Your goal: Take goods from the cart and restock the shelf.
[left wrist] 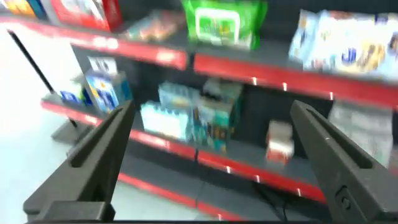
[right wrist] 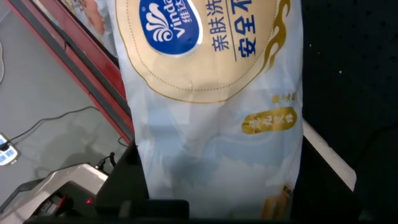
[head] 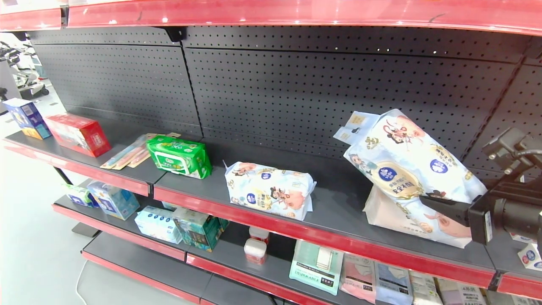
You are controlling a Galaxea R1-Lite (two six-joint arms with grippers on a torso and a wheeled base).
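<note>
The tilted pack (head: 406,165) hides most of the flat pack (head: 381,216) beneath (the right hand (head: 440,206) covers 1 corner).

Black right arm (head: 514,216), boxy wrist (head: 480,218), cable (head: 530,153), left tool (left wrist: 211,109) with tapered fingers

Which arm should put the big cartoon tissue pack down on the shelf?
Probably the right. The right gripper is shut on the tissue pack, tilted above the shelf. The left gripper is open, empty, facing lower shelves.
</note>
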